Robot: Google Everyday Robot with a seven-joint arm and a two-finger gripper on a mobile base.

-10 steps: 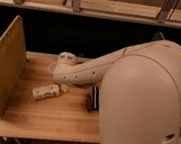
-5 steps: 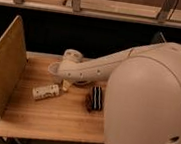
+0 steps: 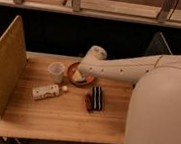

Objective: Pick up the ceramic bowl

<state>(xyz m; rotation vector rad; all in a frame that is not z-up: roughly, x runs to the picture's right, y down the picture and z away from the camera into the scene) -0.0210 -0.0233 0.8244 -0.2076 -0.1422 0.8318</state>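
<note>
The ceramic bowl [image 3: 73, 69] is round, shallow and reddish-brown, and sits at the back middle of the wooden table [image 3: 62, 118]. My white arm reaches in from the right, its wrist just above and behind the bowl. My gripper [image 3: 79, 77] points down into the bowl, over its right half, and hides part of it. A small translucent pale cup [image 3: 56, 71] stands upright just left of the bowl.
A small white bottle [image 3: 46, 91] lies on its side in front of the cup. A dark flat packet [image 3: 95, 98] lies in front of the bowl. A tall wooden side panel [image 3: 4, 64] walls the table's left. My arm's bulky white body [image 3: 161, 117] fills the right.
My arm's end has moved to the right and now sits over the bowl. The cup and the bowl, hidden behind the arm before, now show.
</note>
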